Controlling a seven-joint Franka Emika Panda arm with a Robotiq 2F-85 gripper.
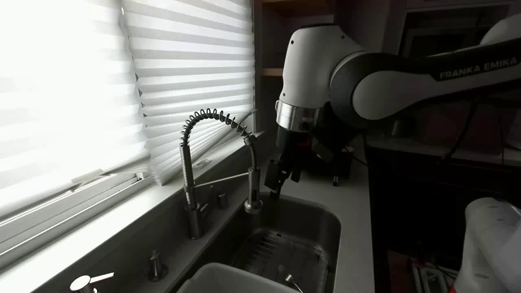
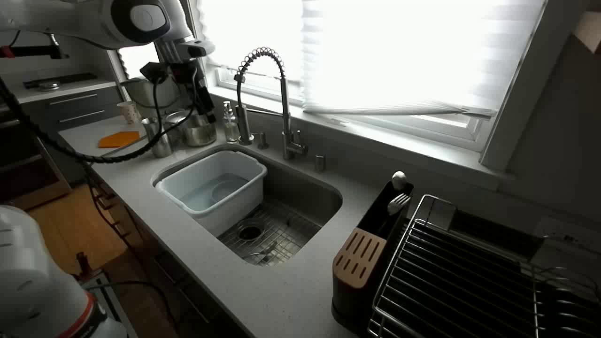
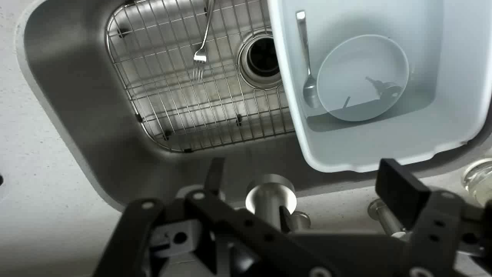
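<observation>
My gripper (image 3: 307,174) stands open, its fingers wide apart, above the far-window side of the sink (image 3: 69,88). Between the fingers in the wrist view appears the metal faucet spray head (image 3: 271,202); no grip on it shows, and I cannot tell how far off it is. In an exterior view the gripper (image 1: 286,182) hangs just beside that spray head (image 1: 253,191). A white tub (image 3: 457,134) sits in the sink, holding water, a round pale dish (image 3: 361,73) and a spoon (image 3: 306,50). A fork (image 3: 203,50) lies on the wire grid (image 3: 184,104) near the drain.
The spring-neck faucet (image 2: 285,108) rises beside the window blinds (image 2: 399,56). A soap bottle (image 2: 230,126), a metal pot (image 2: 201,134) and a metal cup (image 2: 162,143) stand at one end of the sink. Opposite are a cutlery holder (image 2: 359,258) and a dish rack (image 2: 441,272).
</observation>
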